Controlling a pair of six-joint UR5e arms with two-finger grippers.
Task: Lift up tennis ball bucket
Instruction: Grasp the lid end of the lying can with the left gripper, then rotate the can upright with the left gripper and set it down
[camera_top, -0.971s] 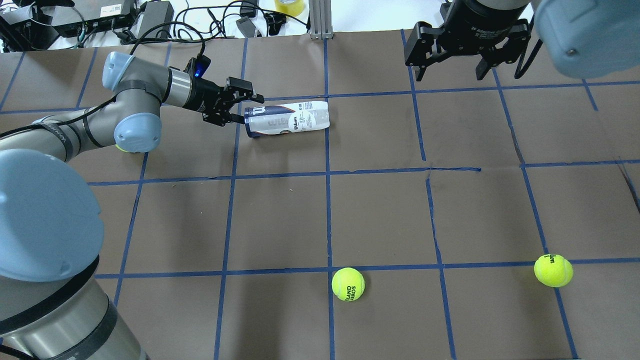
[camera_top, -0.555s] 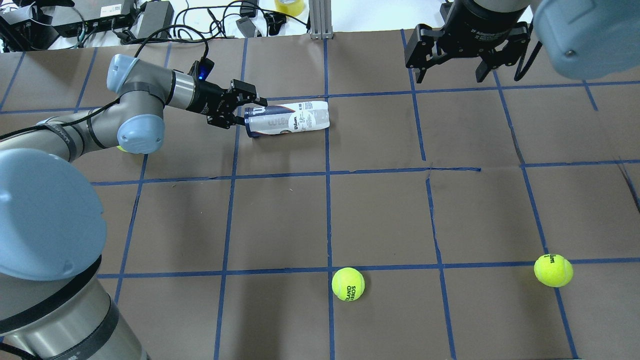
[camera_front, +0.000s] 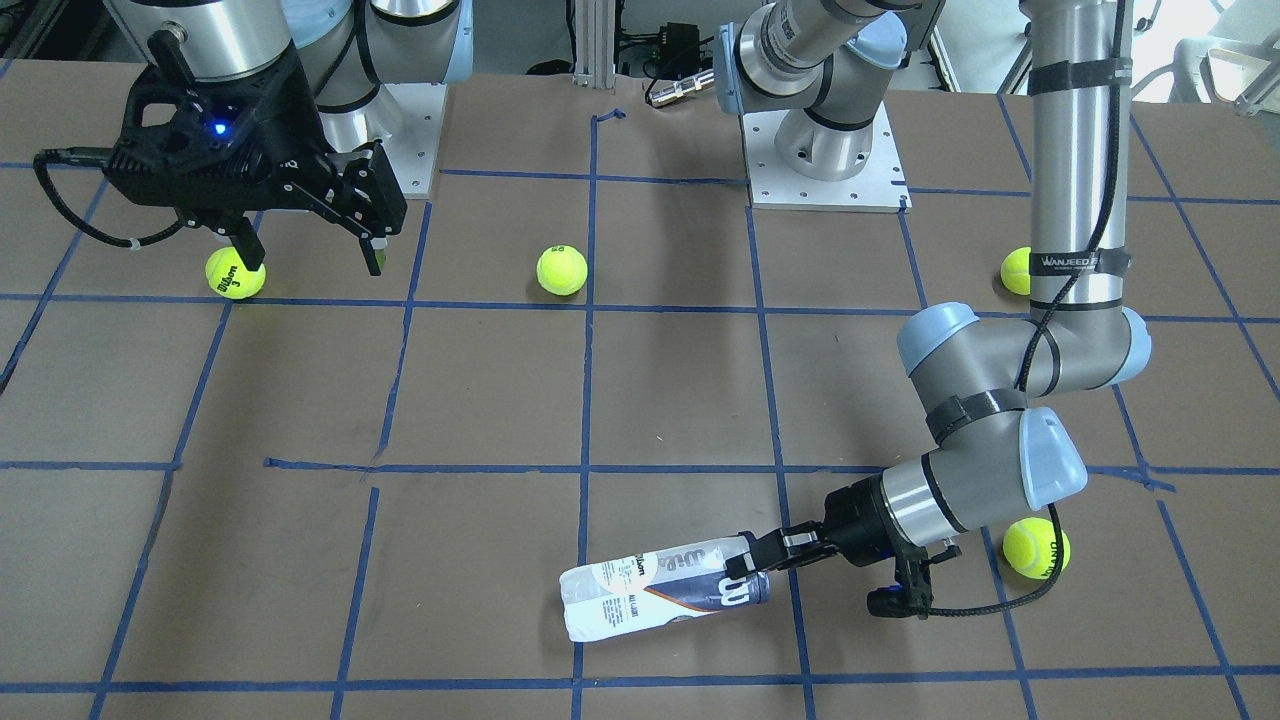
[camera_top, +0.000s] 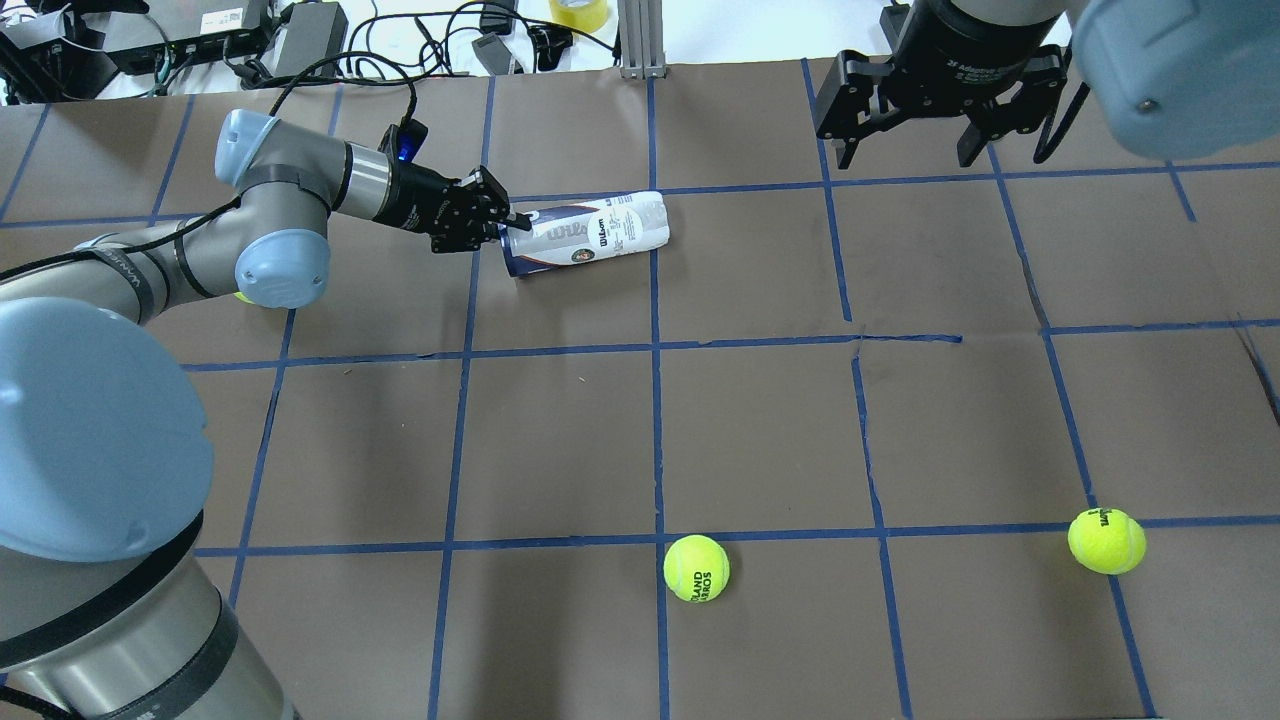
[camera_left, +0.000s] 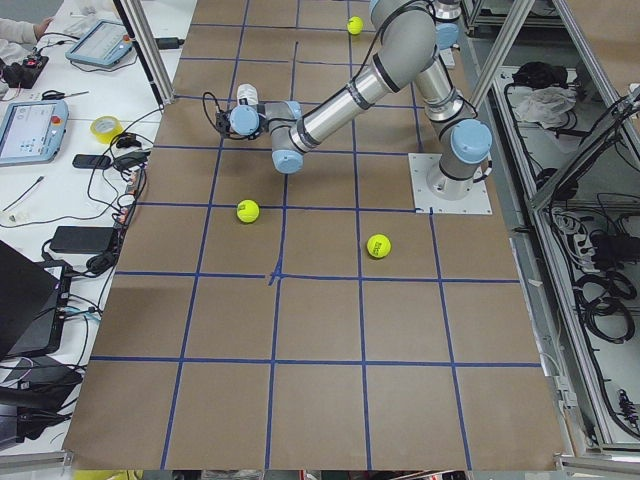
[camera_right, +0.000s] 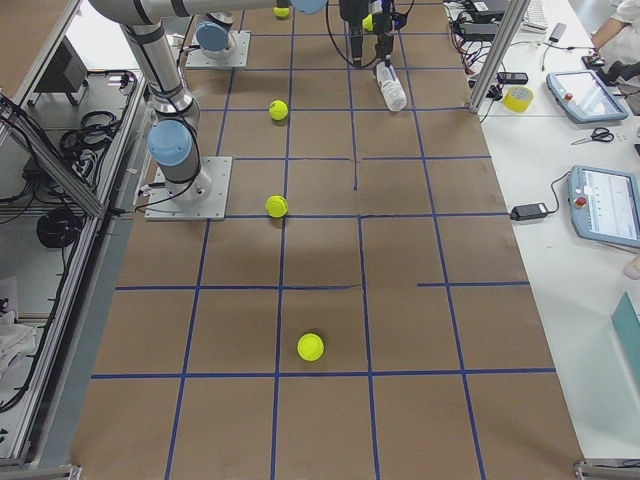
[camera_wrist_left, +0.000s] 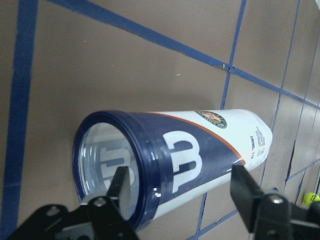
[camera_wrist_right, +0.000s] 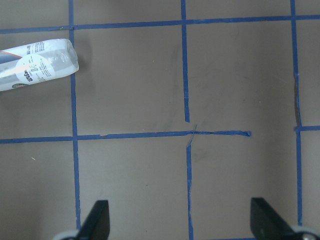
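The tennis ball bucket (camera_top: 590, 233) lies on its side on the brown table, navy rim towards my left gripper; it also shows in the front view (camera_front: 650, 592) and the left wrist view (camera_wrist_left: 200, 150). My left gripper (camera_top: 508, 222) is at its open navy end. One finger (camera_wrist_left: 120, 185) sits in front of the mouth and the other (camera_wrist_left: 245, 192) outside the wall, narrowed on the rim. My right gripper (camera_top: 903, 158) is open and empty, high at the far right, well away from the can.
Loose yellow tennis balls lie near the front edge (camera_top: 696, 568) and front right (camera_top: 1106, 541). Another ball (camera_front: 1036, 547) lies under my left forearm. Cables and boxes (camera_top: 300, 30) lie beyond the far edge. Blue tape lines grid the table.
My left gripper stayed at the can's navy end and its jaws narrowed. The can turned, its far end swinging away from me. The right gripper barely moved.
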